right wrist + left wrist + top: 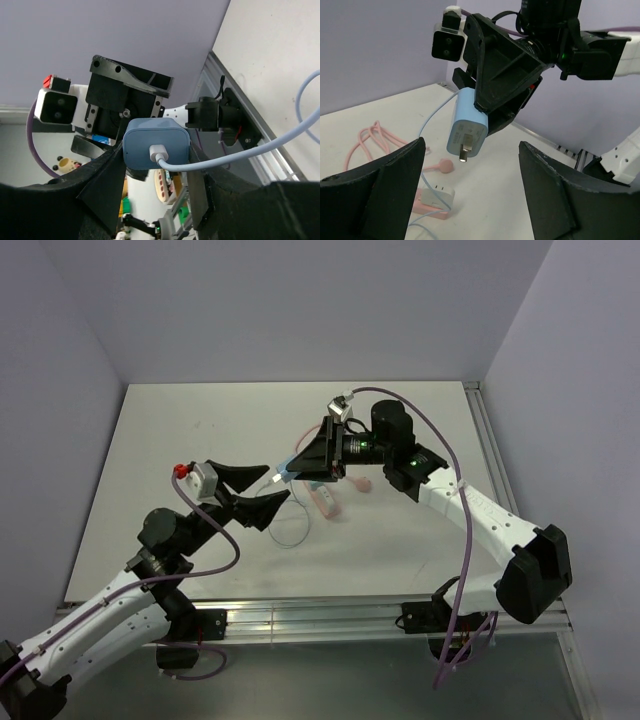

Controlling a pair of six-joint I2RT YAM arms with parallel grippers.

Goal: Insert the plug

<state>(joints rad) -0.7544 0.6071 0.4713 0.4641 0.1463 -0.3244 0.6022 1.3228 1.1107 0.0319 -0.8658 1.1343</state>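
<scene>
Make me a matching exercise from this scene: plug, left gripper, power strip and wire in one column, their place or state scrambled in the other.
Things:
1. plug
2. left gripper
3. pink power strip
4. pale wire

Place or state:
A. lying on the table
B. jaws open, empty
C. clamped in the right gripper, off the table
D. trailing from the plug's back

Pairs: 1-C, 2-B, 3-A, 4-D
</scene>
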